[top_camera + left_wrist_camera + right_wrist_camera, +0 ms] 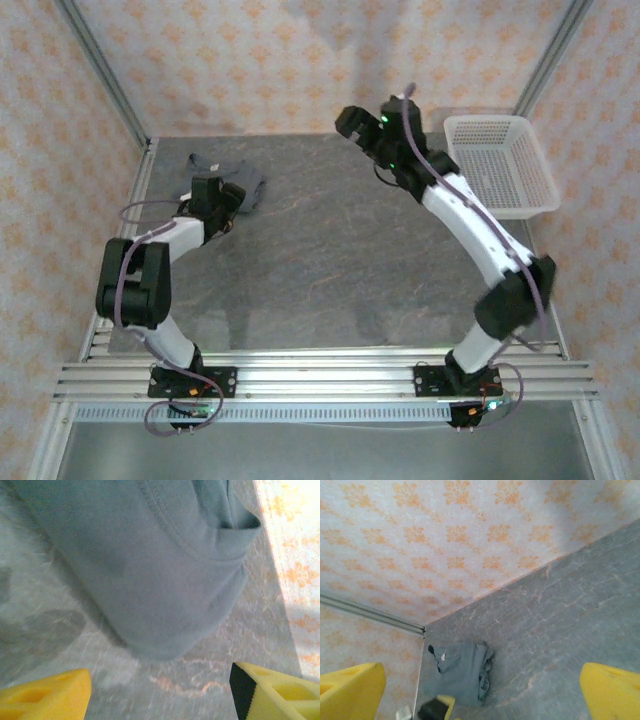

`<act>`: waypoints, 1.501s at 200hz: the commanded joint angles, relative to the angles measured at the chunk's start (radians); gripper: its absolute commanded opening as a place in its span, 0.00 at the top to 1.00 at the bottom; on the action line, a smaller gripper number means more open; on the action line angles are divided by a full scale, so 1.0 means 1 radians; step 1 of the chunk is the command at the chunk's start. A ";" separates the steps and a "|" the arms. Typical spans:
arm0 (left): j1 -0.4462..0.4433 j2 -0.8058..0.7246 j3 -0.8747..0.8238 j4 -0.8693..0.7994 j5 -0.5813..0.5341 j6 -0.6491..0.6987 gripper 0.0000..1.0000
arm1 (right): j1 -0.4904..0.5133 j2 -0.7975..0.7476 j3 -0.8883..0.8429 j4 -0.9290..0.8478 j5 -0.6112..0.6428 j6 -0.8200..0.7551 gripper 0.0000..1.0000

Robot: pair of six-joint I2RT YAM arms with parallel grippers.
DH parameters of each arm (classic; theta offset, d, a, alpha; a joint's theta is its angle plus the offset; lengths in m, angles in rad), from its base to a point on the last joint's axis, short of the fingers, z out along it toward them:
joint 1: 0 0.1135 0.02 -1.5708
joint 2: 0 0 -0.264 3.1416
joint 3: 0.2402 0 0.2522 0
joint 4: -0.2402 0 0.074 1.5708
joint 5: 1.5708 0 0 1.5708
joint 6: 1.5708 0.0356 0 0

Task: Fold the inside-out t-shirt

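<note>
The inside-out t-shirt (243,180) lies folded in a small bundle at the far left of the table. My left gripper (213,194) hovers at its near edge. In the left wrist view, the slate-grey cloth (150,570) has a folded, rounded edge just ahead of the yellow fingertips (47,695). My left gripper (160,700) is open, with bare table between its jaws. My right gripper (352,124) is raised over the far middle of the table, open and holding nothing. The right wrist view looks down on the shirt (462,672) from a distance, between my right gripper's (481,692) wide-spread fingers.
A white mesh basket (500,165) stands at the far right corner. Patterned walls close in the table at the back and both sides, and the shirt lies near the left wall and its metal rail (370,612). Bare grey tabletop (340,260) spreads across the middle.
</note>
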 commanded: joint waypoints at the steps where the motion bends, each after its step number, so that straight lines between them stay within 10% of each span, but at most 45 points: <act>1: 0.010 0.060 0.088 0.082 -0.044 -0.053 0.25 | 0.004 -0.101 -0.181 0.002 0.078 -0.026 0.00; 233: 0.196 0.730 0.950 -0.144 0.017 0.049 0.19 | -0.023 -0.201 -0.224 -0.182 0.138 -0.017 0.00; 300: 0.170 0.110 0.482 -0.021 0.017 0.124 0.06 | -0.112 -0.311 -0.309 -0.232 0.264 -0.052 0.00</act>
